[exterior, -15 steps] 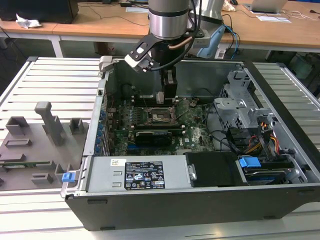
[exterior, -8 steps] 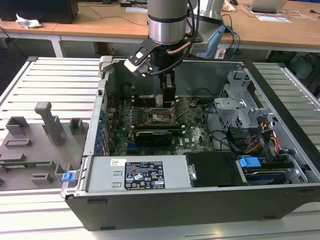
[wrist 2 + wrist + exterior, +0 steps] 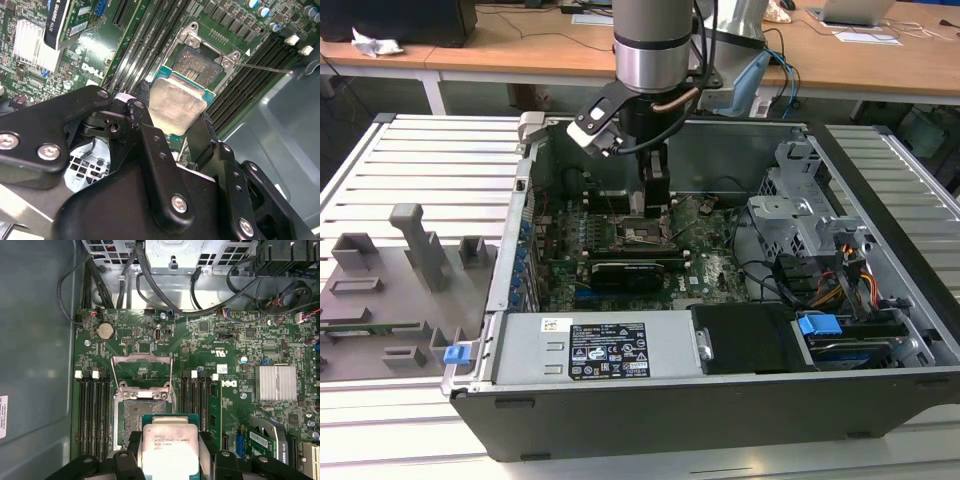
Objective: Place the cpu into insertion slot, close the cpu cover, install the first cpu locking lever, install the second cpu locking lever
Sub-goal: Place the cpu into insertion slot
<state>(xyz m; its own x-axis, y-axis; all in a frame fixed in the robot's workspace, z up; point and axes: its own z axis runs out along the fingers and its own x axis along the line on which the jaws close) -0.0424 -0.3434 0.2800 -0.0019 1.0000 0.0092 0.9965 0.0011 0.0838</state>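
Inside the computer case, we see the gripper with its fingers clenched on the cpu, silver face showing, partly over the bare insertion slot, with the cpu cover flipped open.

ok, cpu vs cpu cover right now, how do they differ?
The cpu is a solid silver-topped square, held in the gripper near the socket; the cpu cover is a windowed metal frame, flipped back off the socket. The cpu is carried; the cpu cover is hinged at the socket. Both are square, roughly socket-sized.
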